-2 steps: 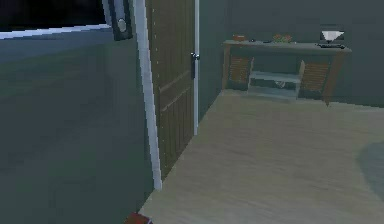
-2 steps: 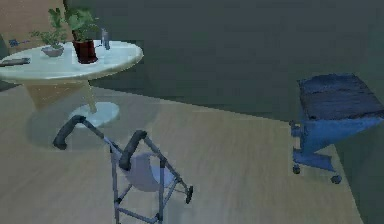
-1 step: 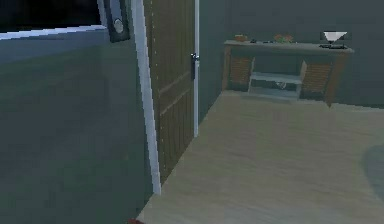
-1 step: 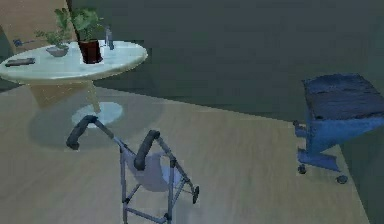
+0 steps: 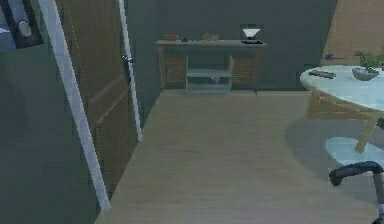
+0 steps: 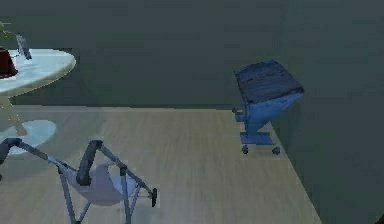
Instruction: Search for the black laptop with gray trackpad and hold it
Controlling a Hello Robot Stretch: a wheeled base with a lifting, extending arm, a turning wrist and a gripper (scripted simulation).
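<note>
Wood-plank floor (image 5: 220, 150) runs through a dim room with dark walls. Forward view, left to right: at 9 o'clock a brown panelled door (image 5: 95, 90) stands shut in its white frame. At 12 o'clock a low sideboard (image 5: 208, 62) is set against the far wall, the sensible place for storage. Small items lie on its top, and toward its right end stands a pale-and-dark object (image 5: 252, 35) too small to name. At 3 o'clock a round white table (image 5: 345, 95) carries a flat dark item (image 5: 322, 73) near its rim and a potted plant (image 5: 366, 68) to that item's right. In my judgement the flat item is the likeliest candidate for the laptop, but its colour and trackpad cannot be confirmed. At 5 o'clock the dark handle of a stroller-like frame sits near the table's foot. Arm side view: the table (image 6: 45, 68) lies at 10 o'clock, the stroller-like frame stands near it at 7 o'clock, and at 2 o'clock a blue wheeled cart (image 6: 266, 100) is parked close to the wall, out of the walkway. State of the fingers: cannot be told. Laptop location: unconfirmed; a closer inspection of the table is advised.
</note>
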